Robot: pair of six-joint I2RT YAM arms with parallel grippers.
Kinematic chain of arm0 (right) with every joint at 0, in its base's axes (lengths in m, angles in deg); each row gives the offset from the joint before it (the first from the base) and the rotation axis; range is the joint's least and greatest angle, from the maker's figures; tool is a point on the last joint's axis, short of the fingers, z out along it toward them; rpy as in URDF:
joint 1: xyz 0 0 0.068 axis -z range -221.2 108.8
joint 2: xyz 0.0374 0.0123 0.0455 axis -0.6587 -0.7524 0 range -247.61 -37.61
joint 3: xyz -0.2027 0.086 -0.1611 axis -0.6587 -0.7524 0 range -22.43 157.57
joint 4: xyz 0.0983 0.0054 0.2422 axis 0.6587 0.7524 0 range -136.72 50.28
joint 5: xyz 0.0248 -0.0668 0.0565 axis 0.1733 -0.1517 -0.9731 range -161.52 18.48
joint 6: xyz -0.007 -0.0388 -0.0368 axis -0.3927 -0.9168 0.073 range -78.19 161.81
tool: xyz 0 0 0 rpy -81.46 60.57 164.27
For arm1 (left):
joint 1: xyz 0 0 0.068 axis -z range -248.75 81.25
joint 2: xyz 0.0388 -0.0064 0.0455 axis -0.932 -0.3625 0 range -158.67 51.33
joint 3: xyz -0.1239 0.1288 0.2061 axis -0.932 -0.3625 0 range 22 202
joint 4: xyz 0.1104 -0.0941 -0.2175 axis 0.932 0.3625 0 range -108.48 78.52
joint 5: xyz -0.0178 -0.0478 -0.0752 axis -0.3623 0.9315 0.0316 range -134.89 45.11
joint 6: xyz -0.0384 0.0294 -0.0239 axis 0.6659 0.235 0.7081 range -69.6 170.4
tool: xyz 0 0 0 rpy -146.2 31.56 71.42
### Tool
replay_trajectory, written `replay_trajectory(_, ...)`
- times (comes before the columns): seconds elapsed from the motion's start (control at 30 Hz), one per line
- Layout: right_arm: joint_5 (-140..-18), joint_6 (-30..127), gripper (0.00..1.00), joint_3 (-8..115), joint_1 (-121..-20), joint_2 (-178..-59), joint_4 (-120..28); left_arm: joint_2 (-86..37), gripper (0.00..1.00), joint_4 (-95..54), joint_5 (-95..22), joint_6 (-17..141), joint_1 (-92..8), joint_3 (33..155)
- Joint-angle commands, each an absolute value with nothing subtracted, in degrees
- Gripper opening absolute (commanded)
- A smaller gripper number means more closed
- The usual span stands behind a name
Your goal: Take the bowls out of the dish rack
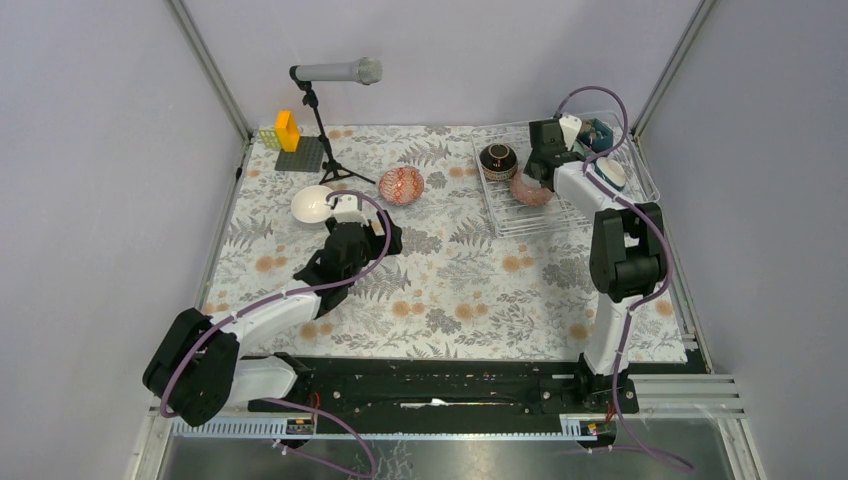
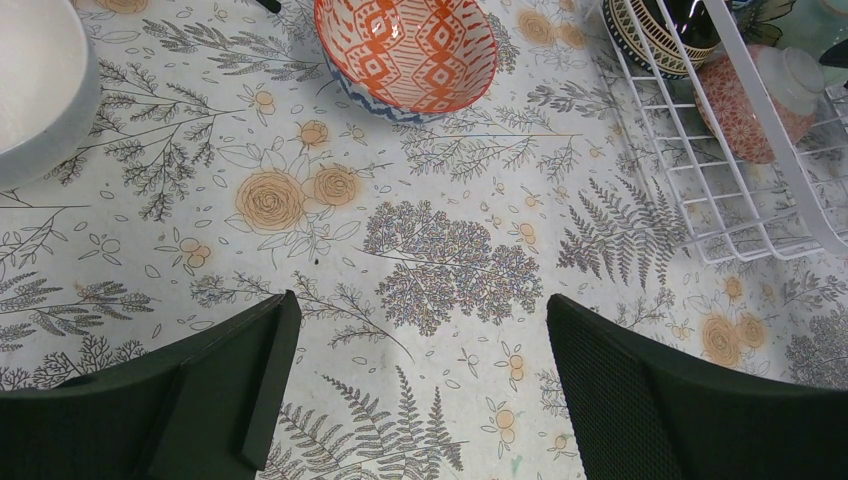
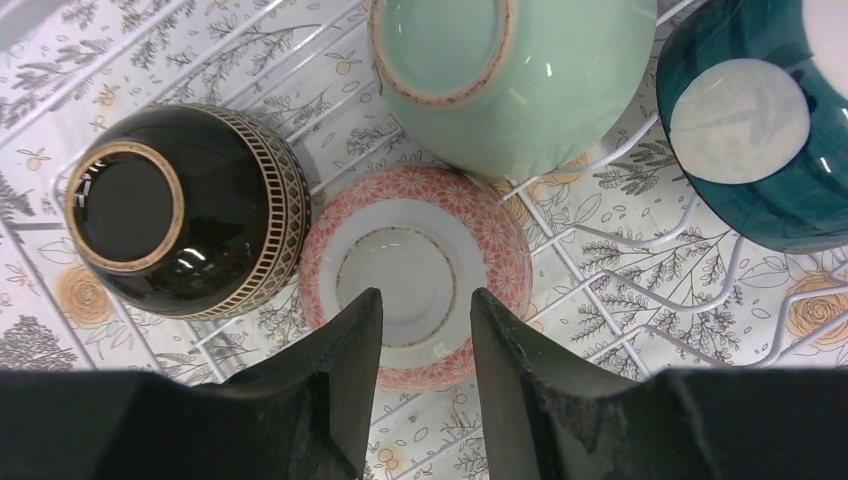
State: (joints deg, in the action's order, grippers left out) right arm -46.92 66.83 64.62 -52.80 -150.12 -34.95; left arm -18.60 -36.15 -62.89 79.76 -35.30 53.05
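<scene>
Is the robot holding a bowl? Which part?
No. The left gripper is empty; the right gripper, open, hovers over the base of the pink bowl.

The left arm [image 1: 265, 312] and right arm [image 1: 612, 300] look alike, with white links between bulky black joint housings. A looping purple cable [image 1: 596, 89] trails along each. The left tool [image 2: 422, 305] and right tool [image 3: 425, 300] have matte black, wedge-shaped fingers [image 3: 340, 380] with a fine texture.

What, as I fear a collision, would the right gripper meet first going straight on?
The pink bowl, upside down in the dish rack: its foot lies straight ahead of the open right gripper. How near is unclear.
</scene>
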Motion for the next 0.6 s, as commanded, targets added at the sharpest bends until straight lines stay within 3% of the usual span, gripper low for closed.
replay_trajectory(0.0, -45.25, 66.27, 0.45, 66.37, -52.47, -151.27, -33.64, -18.58, 0.99, -39.14, -61.99, 78.96, -35.26, 53.95)
replay_trajectory(0.2, -47.46, 67.09, 0.43, 64.30, -52.46, -150.41, -32.49, -18.20, 0.99, -38.79, -62.10, 78.97, -35.22, 54.08)
replay_trajectory(0.33, -55.95, 68.28, 0.35, 62.93, -52.54, -148.57, -31.62, -17.84, 0.99, -38.70, -61.98, 79.01, -35.22, 54.08)
replay_trajectory(0.57, -66.23, 70.42, 0.34, 61.00, -54.22, -145.37, -30.29, -17.70, 0.99, -38.69, -61.71, 78.96, -35.19, 54.02)
